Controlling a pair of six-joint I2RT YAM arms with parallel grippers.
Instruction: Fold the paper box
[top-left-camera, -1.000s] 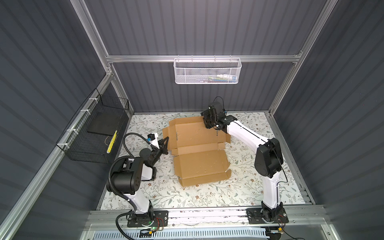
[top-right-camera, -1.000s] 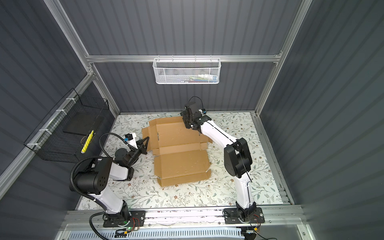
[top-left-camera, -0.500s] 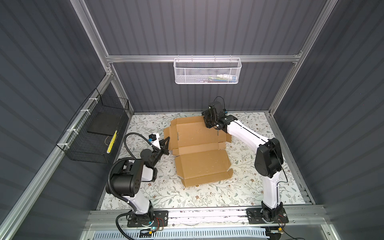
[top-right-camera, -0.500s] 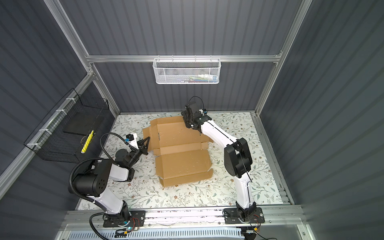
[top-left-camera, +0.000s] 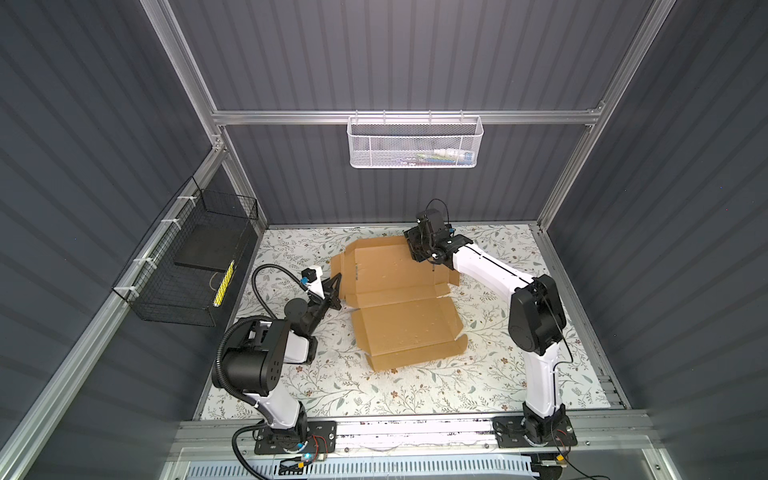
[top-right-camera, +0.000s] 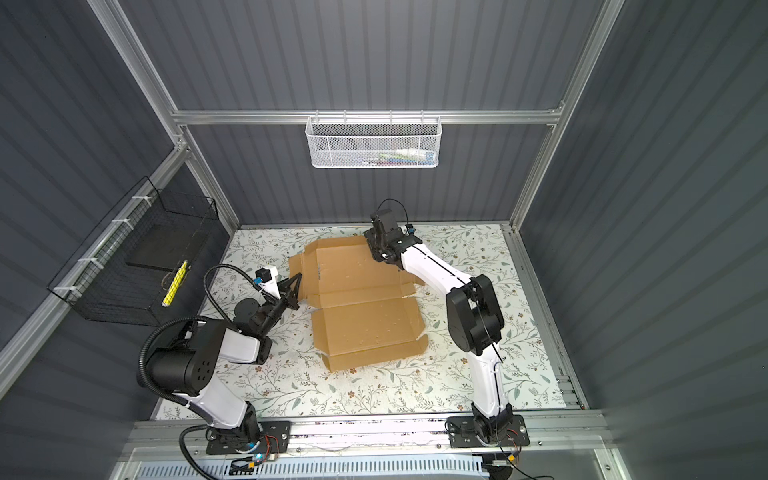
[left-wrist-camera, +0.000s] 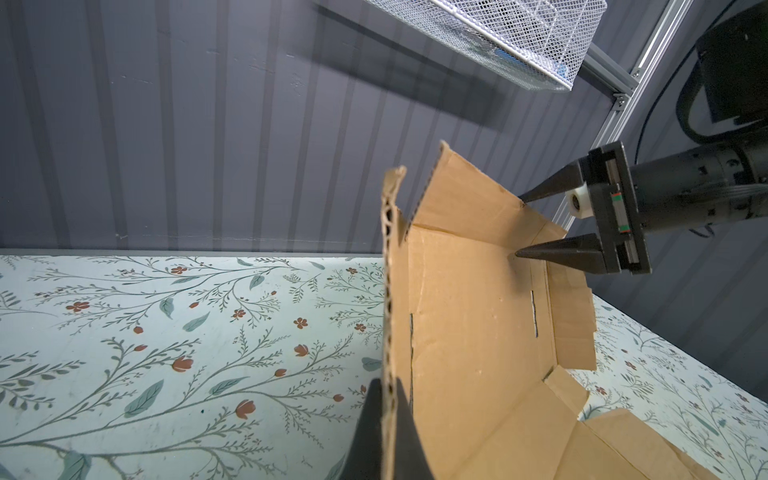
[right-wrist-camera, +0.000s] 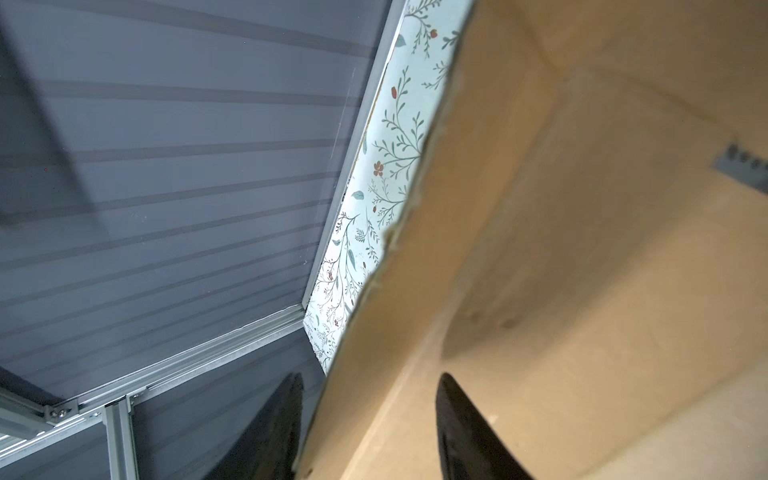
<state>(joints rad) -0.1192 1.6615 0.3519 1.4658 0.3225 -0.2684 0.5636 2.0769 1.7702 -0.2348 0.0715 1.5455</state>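
The paper box (top-left-camera: 399, 291) lies opened out on the flower-patterned table (top-left-camera: 415, 395), its panels mostly flat and its far half lifted at the edges, with one arm at each side of that half.

You are raising walls, so work the creases rather than the board. Bring the right gripper (top-left-camera: 419, 249) together only once the far flap (left-wrist-camera: 469, 195) sits deep between its fingers. Then swing the flap up about its scored line, not by dragging the sheet. Let the left side serve as the anchor: if it lets go, or pulls against the other arm, the whole sheet is likely to skate over the table or tear at a slit. Corrugated board of this kind tends to spring back, so carry the fold a little past upright before you trust it.

The left gripper (left-wrist-camera: 384, 428) is pinched tight on the box's side flap (left-wrist-camera: 390, 291), whose fluted edge runs straight up between the fingers in the left wrist view. The right gripper stands about half spread, astride the far flap near its corner. In the right wrist view one finger (right-wrist-camera: 274, 424) is outside the board and the other inside, with a visible gap on the inner side, so nothing is gripped there yet.
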